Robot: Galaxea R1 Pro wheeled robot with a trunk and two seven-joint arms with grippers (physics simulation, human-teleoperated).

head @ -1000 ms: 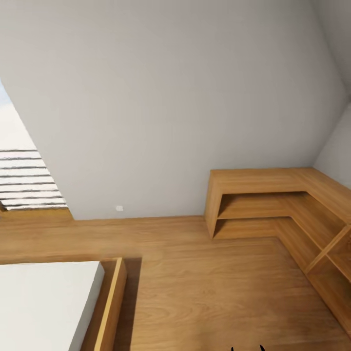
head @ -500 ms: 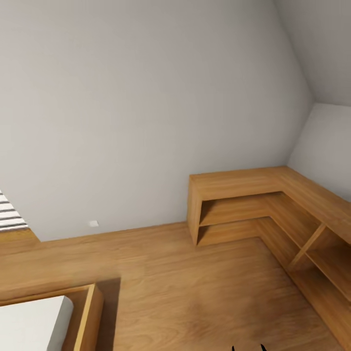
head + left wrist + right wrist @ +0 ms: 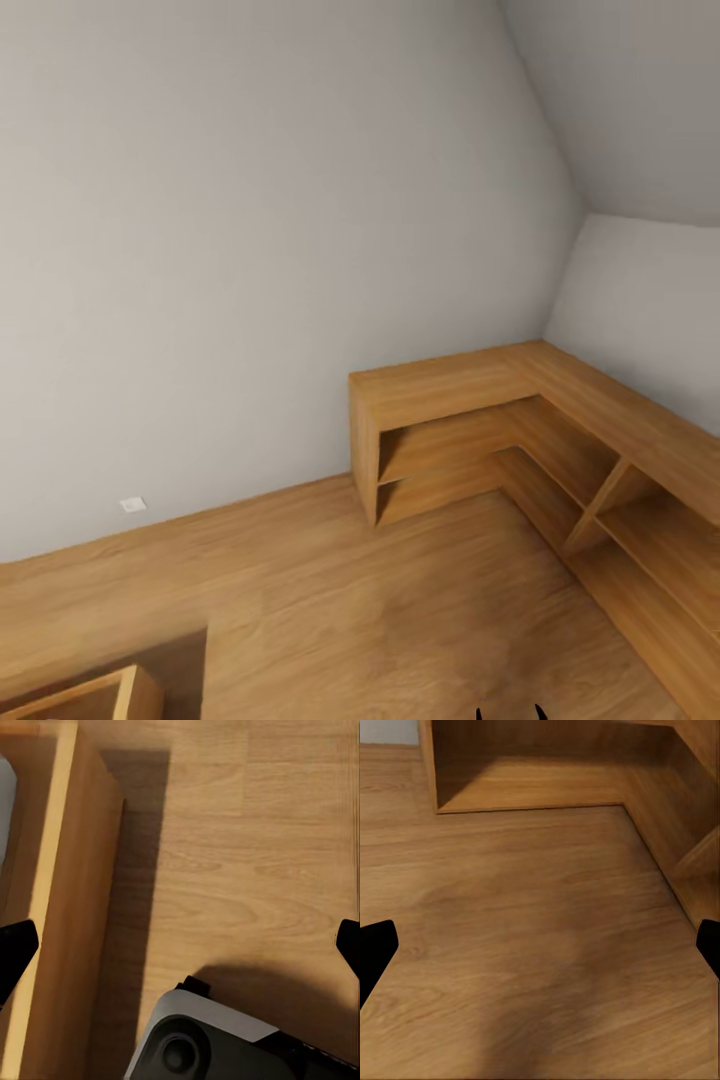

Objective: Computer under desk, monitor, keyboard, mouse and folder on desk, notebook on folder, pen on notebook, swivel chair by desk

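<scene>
I'm in transit here, so the step in hand is finding the work area: I judge I should keep swinging the base slowly, arms tucked, until the black tabletop, the chair or the monitor comes into sight. From where I'm looking I cannot tell where any of them are.

Ahead of me is a low L-shaped wooden shelf unit (image 3: 520,440) tucked into the corner where two pale grey walls (image 3: 250,250) meet, its open compartments bare. The wood floor (image 3: 350,600) runs up to it, with a small white wall outlet (image 3: 132,504) low on the wall. A corner of the bed frame (image 3: 90,700) sits at the lower edge.

The left claw (image 3: 180,945) is spread wide, holding nothing, above the floor beside the bed's wooden side rail (image 3: 64,907) and the robot's grey base (image 3: 202,1042). The right claw (image 3: 540,945) is likewise wide open and empty over bare floor near the shelves.
</scene>
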